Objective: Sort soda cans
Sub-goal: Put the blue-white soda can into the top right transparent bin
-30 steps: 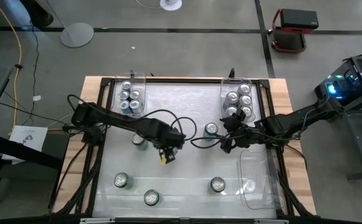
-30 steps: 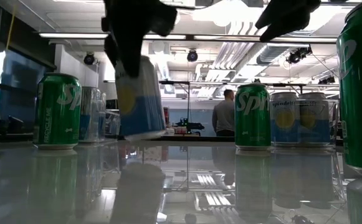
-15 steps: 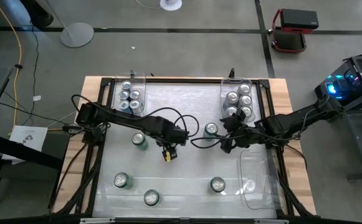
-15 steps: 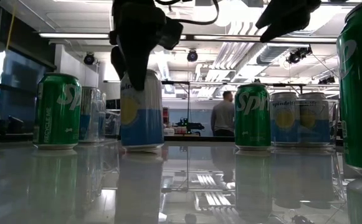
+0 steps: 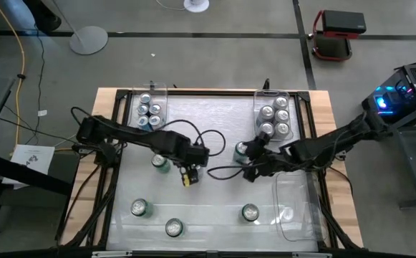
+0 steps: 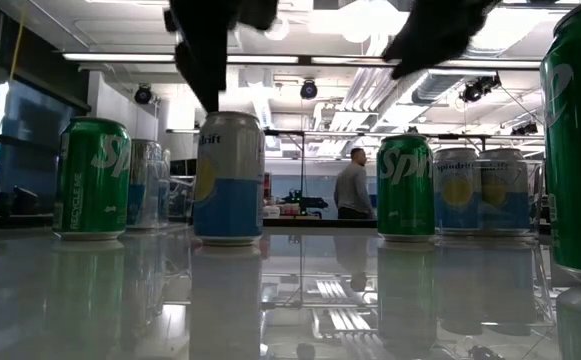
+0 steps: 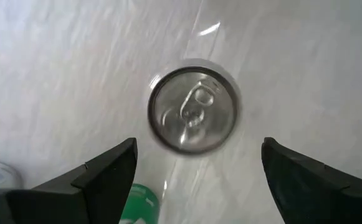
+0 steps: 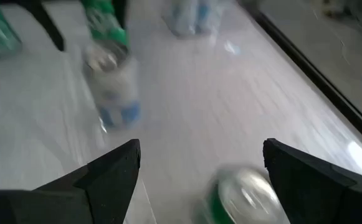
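Note:
A blue-and-white soda can (image 6: 228, 178) stands upright on its base on the table. Its silver top (image 7: 193, 107) shows in the left wrist view. My left gripper (image 5: 188, 172) hangs just above it, open, with a finger off to each side and touching nothing. A green can (image 5: 160, 162) stands to its left. My right gripper (image 5: 249, 170) is open in mid-table, beside and above another green can (image 5: 241, 149), which shows blurred near its fingers (image 8: 243, 193).
Clear bins holding several cans stand at the far left (image 5: 150, 107) and far right (image 5: 274, 115). An empty clear bin (image 5: 293, 208) lies at the near right. Three loose cans (image 5: 139, 208) (image 5: 173, 228) (image 5: 249, 212) stand along the near edge.
My left gripper has set the tilted blue-and-white can upright on the table, let go of it and risen clear above its top. My right gripper has moved toward the table's left, a little lower, closer to the green can.

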You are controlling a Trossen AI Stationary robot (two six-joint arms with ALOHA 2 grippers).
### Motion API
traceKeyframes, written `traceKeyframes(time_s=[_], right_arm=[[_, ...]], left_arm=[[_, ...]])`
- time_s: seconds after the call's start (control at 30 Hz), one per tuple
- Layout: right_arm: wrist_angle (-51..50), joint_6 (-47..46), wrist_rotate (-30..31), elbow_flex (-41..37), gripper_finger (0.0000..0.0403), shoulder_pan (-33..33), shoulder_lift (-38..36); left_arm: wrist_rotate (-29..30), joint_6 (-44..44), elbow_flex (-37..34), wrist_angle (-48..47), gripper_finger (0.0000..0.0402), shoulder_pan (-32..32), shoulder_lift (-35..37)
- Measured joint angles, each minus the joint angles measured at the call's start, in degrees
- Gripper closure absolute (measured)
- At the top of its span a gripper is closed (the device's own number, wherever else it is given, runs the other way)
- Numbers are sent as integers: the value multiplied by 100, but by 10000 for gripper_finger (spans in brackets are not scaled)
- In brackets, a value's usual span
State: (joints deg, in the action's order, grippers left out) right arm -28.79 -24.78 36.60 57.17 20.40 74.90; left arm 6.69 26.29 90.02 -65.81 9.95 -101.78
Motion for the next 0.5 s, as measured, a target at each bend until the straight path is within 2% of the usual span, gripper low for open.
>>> traceKeyframes(time_s=[0.1, 0.2, 0.27, 0.33, 0.4, 0.5], right_arm=[[1135, 541, -105, 0, 77, 0, 410], [2523, 1271, -689, 0, 77, -14, 933], [3445, 1588, -1071, 0, 77, -53, 1333], [4173, 1712, -1205, 10, 77, -89, 1718], [4326, 1720, -1090, 137, 77, -106, 2043], [4049, 1684, -769, 448, 77, -112, 2393]], left_arm=[[350, 73, 2, 4, 83, 178, 403], [807, 236, -45, -32, 83, 387, 885], [1064, 431, -275, 90, 83, 550, 1272], [1294, 569, -706, 425, 83, 737, 1691], [1378, 632, -1261, 854, 83, 881, 2056], [1375, 580, -2210, 1718, 83, 982, 2473]])
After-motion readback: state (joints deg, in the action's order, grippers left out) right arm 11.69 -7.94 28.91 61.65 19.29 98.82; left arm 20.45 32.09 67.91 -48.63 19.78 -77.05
